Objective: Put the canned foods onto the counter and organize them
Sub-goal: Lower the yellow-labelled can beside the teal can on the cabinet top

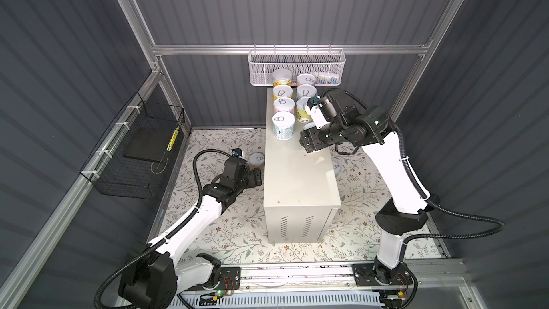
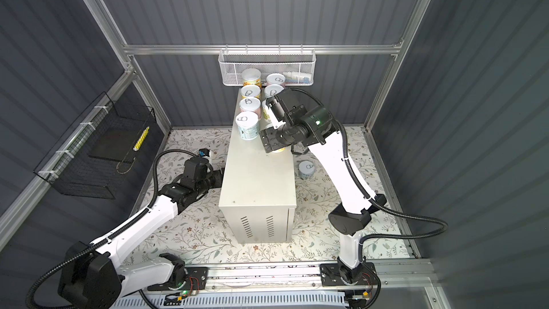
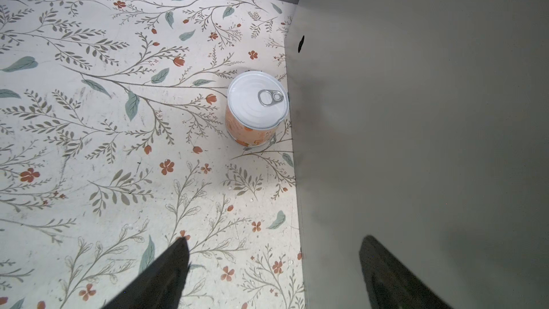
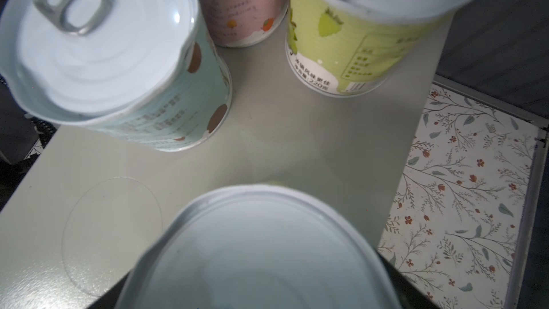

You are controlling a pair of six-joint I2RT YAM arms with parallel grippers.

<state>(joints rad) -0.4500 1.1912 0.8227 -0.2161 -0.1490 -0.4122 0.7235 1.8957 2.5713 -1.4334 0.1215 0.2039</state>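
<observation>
Cans, in both top views, stand in two columns at the upper end of the counter. The right gripper hangs over the nearest one.

Left wrist view: the left gripper is spread and empty. An upright orange can is ahead on the floor, just beside the counter's side, which likely crowds one finger.

Right wrist view: a lid lies directly beneath. Whether the fingers pinch it cannot be told.

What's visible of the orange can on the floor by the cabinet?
The orange can is a short cylinder with a pastel orange printed label and a silver-white pull-tab lid. It stands upright on the floral mat, right beside the cabinet side; contact unclear. The left gripper, jaws open, is short of it; nothing holds it.
</observation>
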